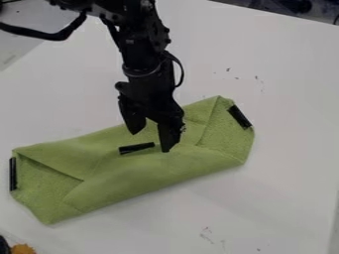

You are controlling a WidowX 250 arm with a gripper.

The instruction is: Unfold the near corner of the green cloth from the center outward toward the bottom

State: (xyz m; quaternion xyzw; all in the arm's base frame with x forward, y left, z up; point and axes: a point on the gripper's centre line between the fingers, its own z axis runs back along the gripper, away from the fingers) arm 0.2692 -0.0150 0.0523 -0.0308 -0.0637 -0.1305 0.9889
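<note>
The black gripper (151, 142) hangs over the middle of a folded green cloth (126, 183), its two fingers apart with nothing seen between them. One fingertip is close to the cloth, just right of a short black strip (136, 148); whether it touches the cloth I cannot tell. The cloth lies slanted across the white table, with its corners folded inward. A second black strip (239, 116) is at its right end, and another black strip (13, 173) stands along its left edge. Part of the cloth's upper edge is hidden behind the gripper.
The white table (278, 198) has small dark marks at its upper right and near its front. An orange object (23, 249) and a dark round thing (3, 245) sit at the bottom left corner. Dark items lie beyond the table's far right edge.
</note>
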